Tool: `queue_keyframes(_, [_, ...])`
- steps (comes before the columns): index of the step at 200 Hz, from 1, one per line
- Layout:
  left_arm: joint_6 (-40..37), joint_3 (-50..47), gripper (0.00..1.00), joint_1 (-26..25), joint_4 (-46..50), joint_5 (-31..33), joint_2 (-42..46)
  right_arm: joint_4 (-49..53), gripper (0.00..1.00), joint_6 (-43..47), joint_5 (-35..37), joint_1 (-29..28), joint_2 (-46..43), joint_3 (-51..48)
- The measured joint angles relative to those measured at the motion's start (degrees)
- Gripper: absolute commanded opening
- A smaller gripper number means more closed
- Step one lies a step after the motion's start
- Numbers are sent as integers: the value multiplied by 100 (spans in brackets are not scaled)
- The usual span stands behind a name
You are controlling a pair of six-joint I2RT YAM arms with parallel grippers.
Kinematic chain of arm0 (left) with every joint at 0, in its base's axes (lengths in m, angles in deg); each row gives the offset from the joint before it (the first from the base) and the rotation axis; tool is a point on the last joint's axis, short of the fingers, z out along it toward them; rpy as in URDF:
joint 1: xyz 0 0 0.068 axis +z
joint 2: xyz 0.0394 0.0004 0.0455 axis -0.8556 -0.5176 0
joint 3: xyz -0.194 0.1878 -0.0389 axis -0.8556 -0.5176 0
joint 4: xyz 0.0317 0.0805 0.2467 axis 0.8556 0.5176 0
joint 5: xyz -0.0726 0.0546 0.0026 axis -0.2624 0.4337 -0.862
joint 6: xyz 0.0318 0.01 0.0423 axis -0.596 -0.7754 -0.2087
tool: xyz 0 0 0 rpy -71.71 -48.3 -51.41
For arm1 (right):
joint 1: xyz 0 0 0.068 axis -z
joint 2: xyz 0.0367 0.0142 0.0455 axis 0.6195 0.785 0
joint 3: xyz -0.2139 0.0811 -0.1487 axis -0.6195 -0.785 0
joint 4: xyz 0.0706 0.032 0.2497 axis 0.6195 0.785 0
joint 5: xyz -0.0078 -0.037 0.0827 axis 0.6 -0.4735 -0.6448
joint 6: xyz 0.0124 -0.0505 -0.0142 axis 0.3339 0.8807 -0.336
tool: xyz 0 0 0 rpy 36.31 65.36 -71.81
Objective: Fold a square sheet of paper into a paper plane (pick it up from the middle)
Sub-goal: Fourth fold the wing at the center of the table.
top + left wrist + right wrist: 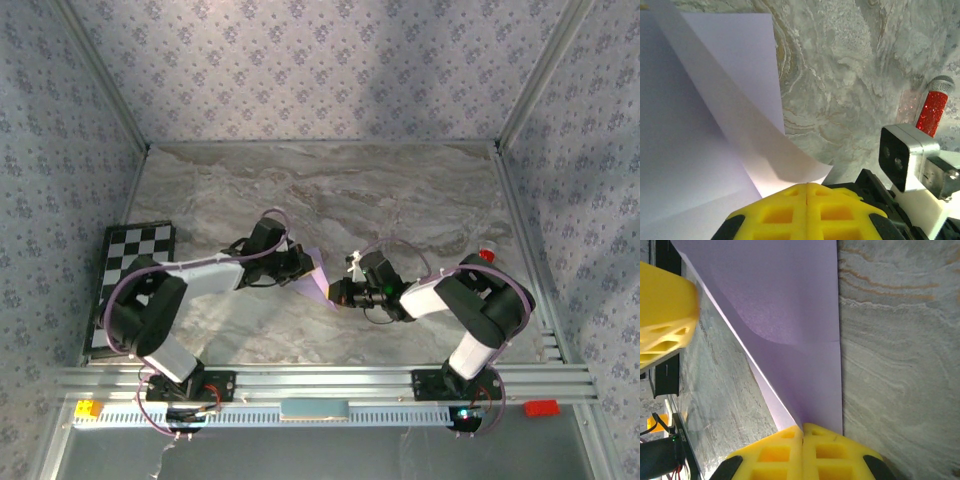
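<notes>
Taking the table (330, 190) centre as the dial, the marble from 10 through 12 to 2 o'clock lies open right up to the walls (300, 70). The middle is crowded. The left gripper (303, 266) and right gripper (336, 293) meet almost tip to tip there, only the right one pinched on the sheet (316, 277) held between them. The left arm (205, 272) bars 7 to 9 o'clock, with the board (140, 245) at 9 by the edge. The right arm (430, 297) bars 4 to 5, with a red tube (487, 252) just behind it at 3. At 6, between the bases, a bare strip of marble is passable.
</notes>
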Motion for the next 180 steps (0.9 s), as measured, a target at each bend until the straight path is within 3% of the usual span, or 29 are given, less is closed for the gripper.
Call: queue_keyframes(180, [208,146,5,0,-289,20,-691,-15,0,-42,-90,46,22,0])
